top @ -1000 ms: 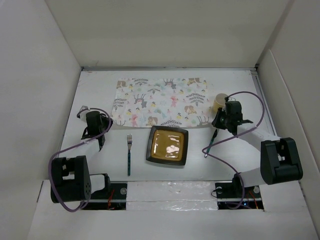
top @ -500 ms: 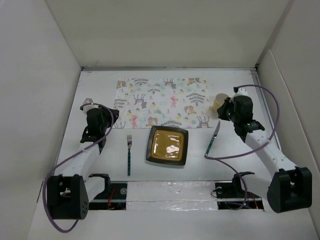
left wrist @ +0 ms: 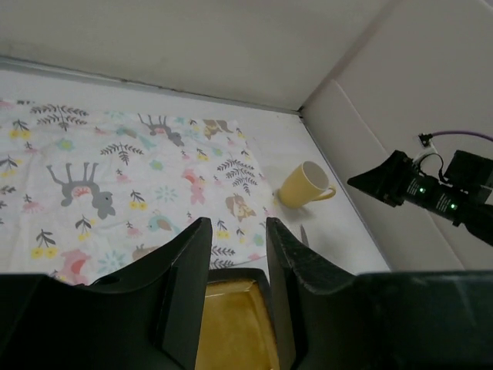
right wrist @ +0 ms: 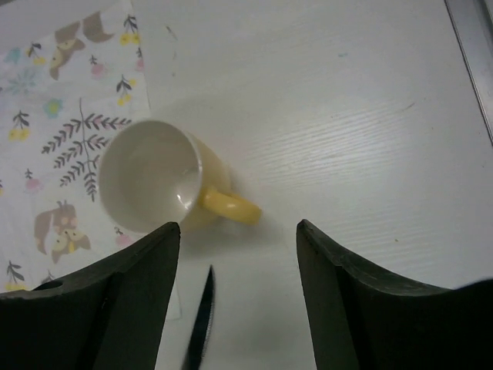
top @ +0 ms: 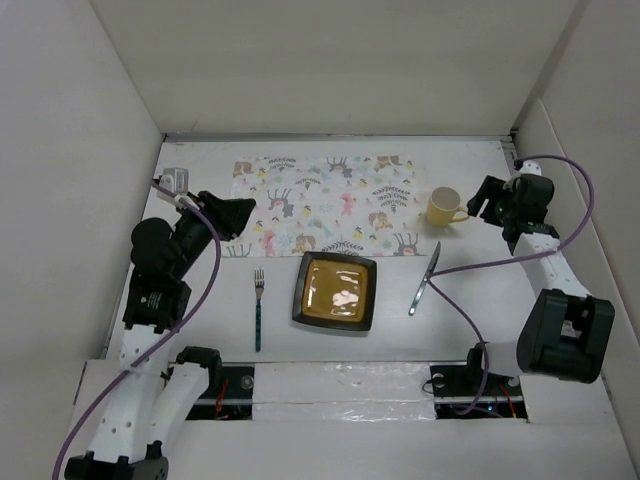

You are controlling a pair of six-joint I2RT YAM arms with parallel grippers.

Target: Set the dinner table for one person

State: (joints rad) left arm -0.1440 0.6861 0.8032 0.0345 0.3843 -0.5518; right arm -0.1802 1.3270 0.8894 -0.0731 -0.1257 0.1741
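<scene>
On the white dinner table (top: 470, 320) a square dark-rimmed amber plate (top: 335, 291) lies near the front, just in front of the animal-print placemat (top: 320, 200). A teal-handled fork (top: 258, 305) lies left of the plate and a knife (top: 424, 278) right of it. A yellow mug (top: 440, 206) stands by the mat's right edge, its handle pointing right. My right gripper (top: 488, 198) hovers just right of the mug, open and empty; below it are the mug (right wrist: 150, 177) and the knife tip (right wrist: 199, 324). My left gripper (top: 245, 210) is raised over the mat's left edge, open with nothing between its fingers.
White wall panels (top: 90, 150) close in the table on the left, back and right. A purple cable (top: 560, 170) loops off the right arm near the right wall. Both arm bases sit at the near edge (top: 340, 385).
The right gripper left the knife lying on the table, drew back to the right of the mug and opened wide. The left gripper rose toward the placemat's left edge and opened somewhat.
</scene>
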